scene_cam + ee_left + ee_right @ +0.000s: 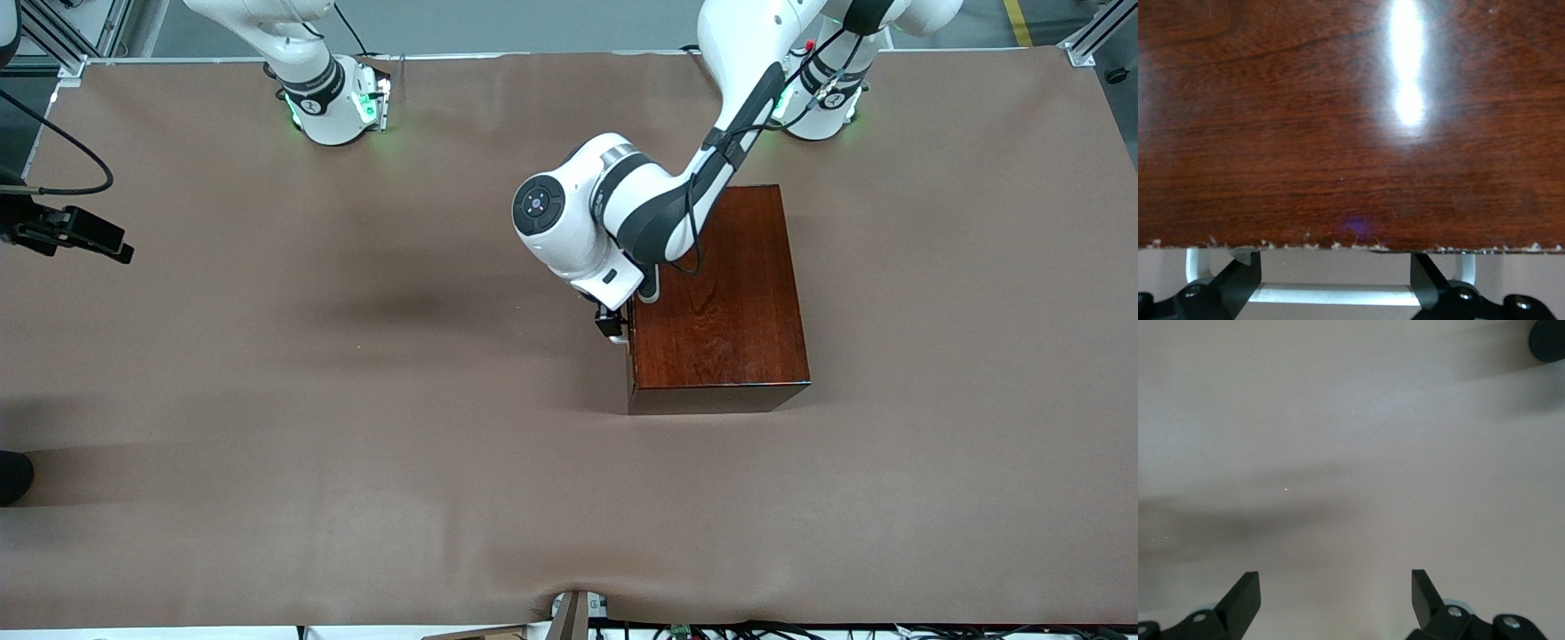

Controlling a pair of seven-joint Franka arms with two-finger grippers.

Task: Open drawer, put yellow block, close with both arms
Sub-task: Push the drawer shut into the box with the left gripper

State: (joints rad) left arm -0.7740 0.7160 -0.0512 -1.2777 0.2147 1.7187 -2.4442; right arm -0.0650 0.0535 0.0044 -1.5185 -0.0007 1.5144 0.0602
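Observation:
The glossy dark mahogany box (720, 293) stands on the table near the left arm's base. Its drawer (630, 360) is closed, and the drawer front faces the right arm's end of the table. My left gripper (612, 324) hangs at that front, just past the box's top edge. In the left wrist view the left gripper (1336, 267) is open, and the white handle (1338, 293) runs across the gap between its fingers. My right gripper (1336, 587) waits open over bare table with nothing between its fingers. The yellow block is out of view.
Brown cloth (356, 462) covers the whole table. A black device with a cable (67, 233) juts in at the edge by the right arm's end. A dark rounded object (13, 476) sits at the same edge, nearer the front camera.

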